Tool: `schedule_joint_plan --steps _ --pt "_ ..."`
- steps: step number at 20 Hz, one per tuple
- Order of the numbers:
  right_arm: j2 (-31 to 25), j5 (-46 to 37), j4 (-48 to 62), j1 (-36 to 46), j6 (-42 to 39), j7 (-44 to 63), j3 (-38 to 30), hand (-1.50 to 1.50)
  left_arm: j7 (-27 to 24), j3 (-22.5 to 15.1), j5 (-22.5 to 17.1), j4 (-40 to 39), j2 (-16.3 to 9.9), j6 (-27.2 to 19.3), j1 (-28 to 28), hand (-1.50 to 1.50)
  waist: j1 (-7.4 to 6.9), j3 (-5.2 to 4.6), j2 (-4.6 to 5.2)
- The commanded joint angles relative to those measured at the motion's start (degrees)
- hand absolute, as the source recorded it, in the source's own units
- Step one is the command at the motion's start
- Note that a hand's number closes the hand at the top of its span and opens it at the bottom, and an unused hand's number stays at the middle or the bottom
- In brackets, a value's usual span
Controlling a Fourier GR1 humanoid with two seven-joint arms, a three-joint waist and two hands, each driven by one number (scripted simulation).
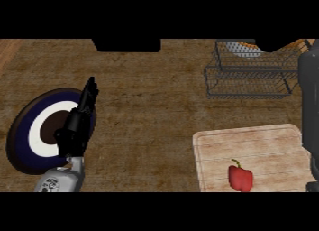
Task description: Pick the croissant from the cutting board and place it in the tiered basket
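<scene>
Red pepper (240,178) on cutting board (248,144), wire basket (252,74) behind.

From where I stand, no writing, label, brand, number or sign can be read anywhere. The dark marks on the grey forearm (57,181) at the lower left are too small to tell whether they are letters at all.
</scene>
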State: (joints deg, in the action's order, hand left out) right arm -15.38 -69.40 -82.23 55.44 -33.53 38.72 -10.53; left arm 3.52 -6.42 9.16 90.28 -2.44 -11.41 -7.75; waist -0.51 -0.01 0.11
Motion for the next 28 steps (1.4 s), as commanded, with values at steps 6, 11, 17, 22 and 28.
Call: schedule_joint_plan --steps 6,11,17,22,28 --pt "2.3 4.7 8.8 -2.5 13.4 1.0 -9.7 -1.5 -0.1 0.1 0.2 0.3 -0.1 0.4 0.9 0.0 -0.16 0.04 0.01" --pt "2.4 9.8 13.1 -0.9 18.4 -2.7 -13.0 -1.5 -4.8 0.4 0.1 -2.4 0.8 0.1 1.8 0.0 -0.2 0.01 0.1" --pt "2.2 14.7 5.3 -2.2 26.4 -1.8 -19.5 -1.5 -1.9 0.5 0.5 -0.3 0.1 0.3 1.8 0.0 0.49 0.04 -0.17" --pt "-2.7 17.1 -0.1 -4.6 24.3 3.5 -24.5 -1.5 -1.4 0.9 0.1 -1.7 1.1 0.0 0.0 0.0 1.32 0.0 -0.26" --pt "-4.1 30.7 -13.1 -17.5 19.2 0.8 -37.8 -1.5 0.2 1.9 -0.1 0.6 0.2 -0.2 2.0 0.0 2.89 0.08 -0.7"
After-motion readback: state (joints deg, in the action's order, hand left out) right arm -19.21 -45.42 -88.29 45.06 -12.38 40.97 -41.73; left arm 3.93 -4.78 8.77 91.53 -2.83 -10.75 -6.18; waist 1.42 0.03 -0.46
